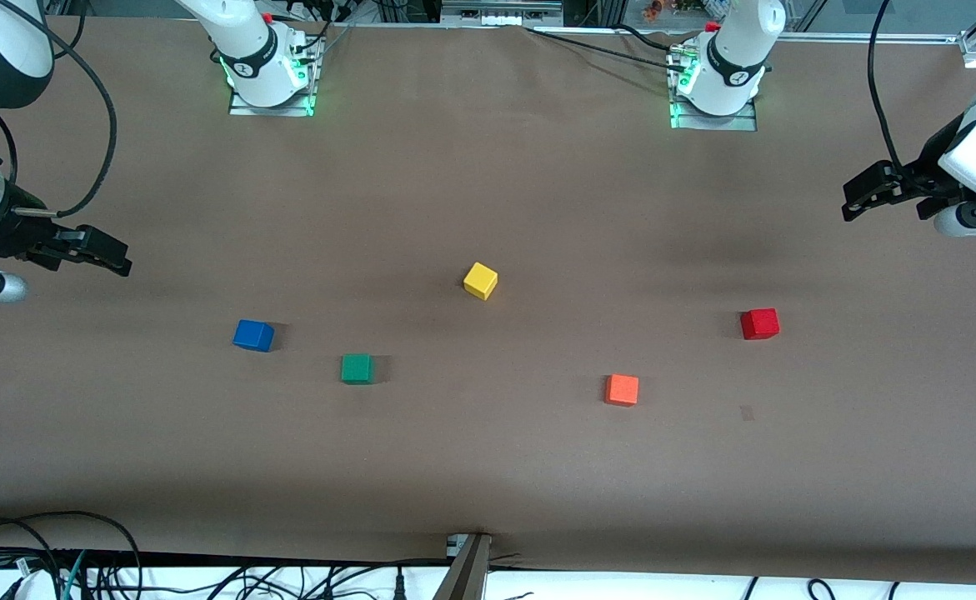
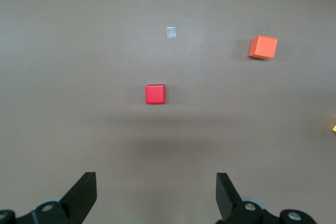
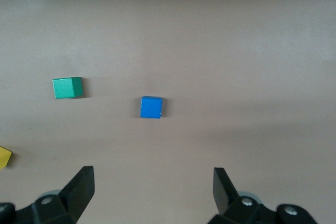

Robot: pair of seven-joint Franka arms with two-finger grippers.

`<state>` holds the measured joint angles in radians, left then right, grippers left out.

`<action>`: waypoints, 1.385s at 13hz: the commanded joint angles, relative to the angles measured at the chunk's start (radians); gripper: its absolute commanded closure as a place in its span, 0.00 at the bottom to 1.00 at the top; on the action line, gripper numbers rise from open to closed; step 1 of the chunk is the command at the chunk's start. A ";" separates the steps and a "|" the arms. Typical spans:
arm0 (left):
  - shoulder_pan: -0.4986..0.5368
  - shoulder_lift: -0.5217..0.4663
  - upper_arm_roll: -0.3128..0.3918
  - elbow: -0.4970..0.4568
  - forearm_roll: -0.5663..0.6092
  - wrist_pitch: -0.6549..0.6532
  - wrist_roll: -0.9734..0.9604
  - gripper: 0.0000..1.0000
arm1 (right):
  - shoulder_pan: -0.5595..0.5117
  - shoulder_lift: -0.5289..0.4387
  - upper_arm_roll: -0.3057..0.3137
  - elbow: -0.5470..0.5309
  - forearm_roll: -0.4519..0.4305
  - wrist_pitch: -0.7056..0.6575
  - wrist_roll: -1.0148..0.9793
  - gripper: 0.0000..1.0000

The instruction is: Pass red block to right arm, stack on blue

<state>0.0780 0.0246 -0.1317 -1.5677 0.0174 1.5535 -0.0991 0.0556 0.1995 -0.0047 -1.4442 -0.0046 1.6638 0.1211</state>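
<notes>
Red block point(image 1: 759, 323) was the thing I had to grab first, so I placed everything by it. It sat flat on the brown table point(image 1: 488, 467), toward my left arm's end, with nothing touching it. My left gripper point(image 1: 858, 196) hung in the air at that same end of the table, not yet over the red block, and its two black fingers point(image 2: 84, 192) were spread wide apart with nothing between them. From my left wrist the red block point(image 2: 155, 94) sat out ahead of the gap between my fingers, so I guessed I only had to reach forward and go down. The block was a cube with no long side, so any squeeze would do. The orange cube point(image 1: 622, 389) was near the red block, a bit nearer the front camera. The blue cube point(image 1: 253, 335) lay well apart from the red block, at my right arm's end. My right gripper point(image 1: 108, 254) waited there, up in the air, fingers spread and holding nothing. My left arm was much the nearer one to the red block
</notes>
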 commanded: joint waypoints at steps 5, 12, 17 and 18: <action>0.003 0.003 -0.002 0.009 0.015 -0.007 -0.002 0.00 | 0.007 -0.009 0.003 0.010 -0.011 -0.022 0.011 0.00; 0.006 0.009 0.007 0.000 0.021 -0.009 -0.002 0.00 | 0.007 -0.009 0.000 0.010 -0.011 -0.025 0.003 0.00; 0.014 0.008 -0.002 0.008 0.019 -0.035 -0.002 0.00 | 0.007 -0.011 0.000 0.008 -0.009 -0.032 0.002 0.00; 0.014 0.008 -0.003 0.009 0.019 -0.035 -0.002 0.00 | 0.007 -0.011 0.000 0.010 -0.009 -0.041 0.006 0.00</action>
<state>0.0880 0.0352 -0.1233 -1.5711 0.0183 1.5378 -0.0991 0.0597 0.1968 -0.0043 -1.4436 -0.0050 1.6508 0.1212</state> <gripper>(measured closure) 0.000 0.000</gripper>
